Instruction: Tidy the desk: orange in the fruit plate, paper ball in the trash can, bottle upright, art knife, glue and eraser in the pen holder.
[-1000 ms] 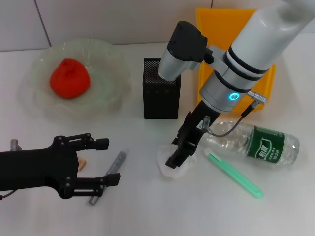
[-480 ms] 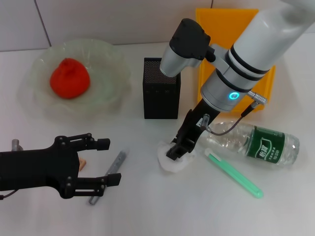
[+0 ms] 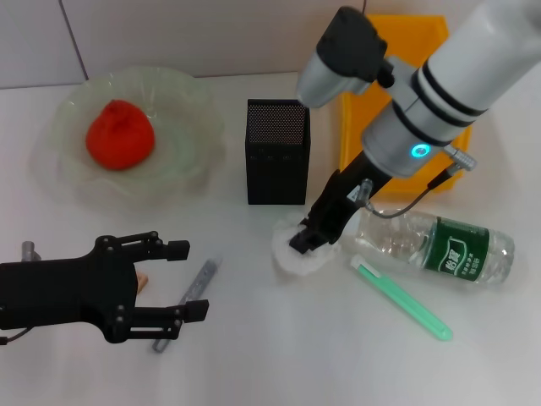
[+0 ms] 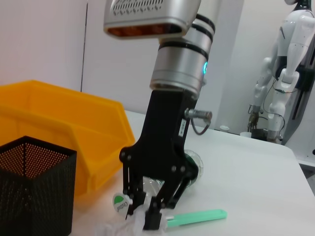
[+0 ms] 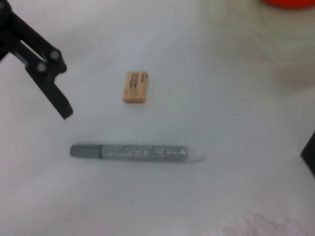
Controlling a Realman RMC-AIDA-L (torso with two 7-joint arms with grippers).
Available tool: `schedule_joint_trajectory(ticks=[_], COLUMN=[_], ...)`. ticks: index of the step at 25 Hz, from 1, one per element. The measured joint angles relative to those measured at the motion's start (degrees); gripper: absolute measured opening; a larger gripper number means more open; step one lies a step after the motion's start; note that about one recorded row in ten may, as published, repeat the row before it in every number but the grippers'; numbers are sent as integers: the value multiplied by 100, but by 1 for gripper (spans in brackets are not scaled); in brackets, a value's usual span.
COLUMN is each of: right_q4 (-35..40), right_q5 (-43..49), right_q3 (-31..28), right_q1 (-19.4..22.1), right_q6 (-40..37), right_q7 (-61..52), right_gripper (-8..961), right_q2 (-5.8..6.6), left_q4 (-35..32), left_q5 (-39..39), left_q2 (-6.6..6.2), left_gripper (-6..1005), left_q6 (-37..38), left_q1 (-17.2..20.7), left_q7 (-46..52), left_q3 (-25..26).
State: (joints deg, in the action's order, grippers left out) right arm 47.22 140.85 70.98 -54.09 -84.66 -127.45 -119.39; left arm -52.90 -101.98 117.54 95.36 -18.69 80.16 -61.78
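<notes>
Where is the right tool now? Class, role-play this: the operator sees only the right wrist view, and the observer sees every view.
Observer: The right tool is shut on the paper ball, in front of the pen holder.
Operator: Is the bottle upright?
Observer: No, the bottle lies on its side on the table, to the right of the paper ball.
Operator: Whose black finger is that near the eraser?
Observer: It belongs to the left tool, which is open and parked at the near left.
</notes>
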Motion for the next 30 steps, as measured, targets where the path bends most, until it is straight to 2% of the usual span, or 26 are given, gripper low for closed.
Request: schedule_joint_trajectory(ticks=[5, 6, 7, 10, 11, 13, 16, 26, 30], right_q4=[772, 1206, 1206, 1922, 2332, 2501, 2887, 2947, 3002], right_q5=[-57, -107, -107, -135, -142, -147, -152, -98, -45], right_q3=[-12, -23, -23, -121, -292, -409, -885, -1473, -1510], right_q1=[309, 456, 456, 660, 757, 791, 884, 1055, 1138], right_q6=[-270, -376, -376, -538, -668, -743, -865, -709, -583], right_q7=[-179, -290, -290, -440, -502, -526, -543, -393, -391], right_gripper=[197, 196, 196, 193, 192, 191, 189, 190, 188], right_q2=[4, 14, 14, 25, 30, 30, 35, 191, 217], left_q4=[0, 0, 0, 4, 9, 13, 14, 17, 17], left_q5=[-37, -37, -37, -41, -42, -43, -43, -42, -42], left_q2=[25, 25, 27, 39, 44, 47, 49, 66, 67], left_gripper=[814, 814, 814, 813, 813, 813, 813, 812, 811], left_q6=[-40, -40, -54, -83, -89, -96, -97, -97, -97], left_q1=[-17, -17, -20, -22, -24, -27, -28, -59, -65], left_q7=[0, 0, -1, -46, -55, -57, -58, -62, -62], left_q3=[9, 9, 8, 8, 8, 8, 8, 8, 8])
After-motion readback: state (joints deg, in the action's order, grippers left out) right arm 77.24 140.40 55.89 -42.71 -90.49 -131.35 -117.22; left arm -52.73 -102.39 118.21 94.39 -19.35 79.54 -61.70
